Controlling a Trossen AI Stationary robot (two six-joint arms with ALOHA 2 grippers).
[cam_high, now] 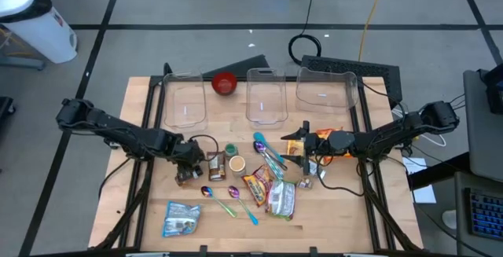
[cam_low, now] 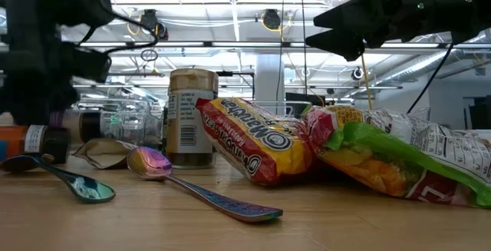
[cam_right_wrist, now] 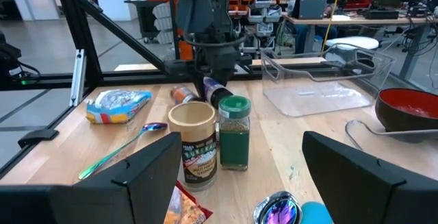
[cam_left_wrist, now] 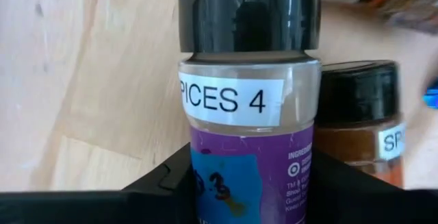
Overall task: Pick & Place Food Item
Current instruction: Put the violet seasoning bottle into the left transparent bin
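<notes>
A spice jar (cam_left_wrist: pixel 250 114) with a black cap, a white "SPICES 4" label and a purple wrapper lies on its side at the table's left-middle, under my left gripper (cam_high: pixel 189 167), which is shut on it. A second black-capped jar of orange-brown spice (cam_left_wrist: pixel 359 121) lies right beside it. My right gripper (cam_high: pixel 305 153) hangs open and level at the table's right-middle, holding nothing. Between the arms are a green-lidded jar (cam_right_wrist: pixel 235 135), a tan tub (cam_right_wrist: pixel 195 142), a ramen packet (cam_high: pixel 258 185) and a green-white bag (cam_high: pixel 281 198). My left gripper pinches the jar's purple-wrapped body (cam_left_wrist: pixel 205 176), toward the end away from the cap, between its two fingers (cam_left_wrist: pixel 161 183). The fingers come from above, pointing steeply down, and lie across the jar. Whether the jar is clear of the table, I cannot tell.
Three clear bins (cam_high: pixel 185 100) (cam_high: pixel 266 93) (cam_high: pixel 326 86) and a red bowl (cam_high: pixel 225 83) line the far edge. A blue snack bag (cam_high: pixel 181 218) lies near the front left. Iridescent spoons (cam_high: pixel 236 202) and a blue spoon (cam_high: pixel 267 153) lie mid-table.
</notes>
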